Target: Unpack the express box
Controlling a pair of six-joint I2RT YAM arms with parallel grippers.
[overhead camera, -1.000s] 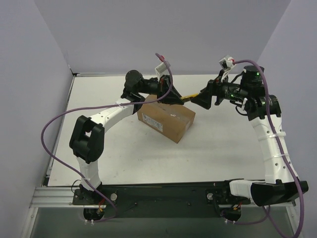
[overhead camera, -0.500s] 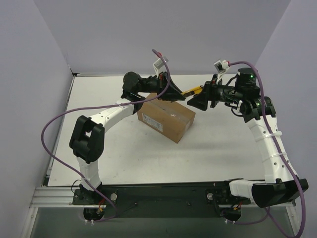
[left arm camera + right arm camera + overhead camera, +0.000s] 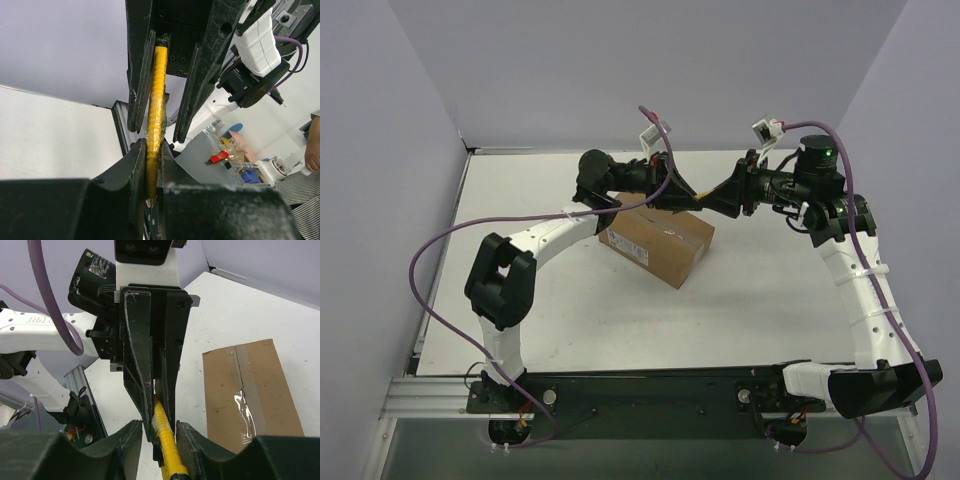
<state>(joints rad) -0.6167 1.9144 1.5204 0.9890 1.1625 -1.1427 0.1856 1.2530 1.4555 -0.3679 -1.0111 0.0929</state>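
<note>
The express box (image 3: 655,240), a brown taped carton, lies shut on the table and also shows in the right wrist view (image 3: 250,390). Above its far edge my two grippers meet tip to tip. My left gripper (image 3: 682,196) is shut on the yellow utility knife (image 3: 155,100), its fingertips clamped on the blade end (image 3: 152,155). My right gripper (image 3: 708,200) is open, its fingers (image 3: 125,440) standing apart on either side of the knife's handle (image 3: 167,440) with gaps on both sides.
The white table (image 3: 770,290) lies around the box. Purple walls close in the back and both sides. Purple cables loop off both arms. The black base rail (image 3: 650,385) runs along the near edge.
My right gripper has moved left and closed the gap to my left gripper. The knife is now mostly hidden between the two in the top view. The box has not moved.
</note>
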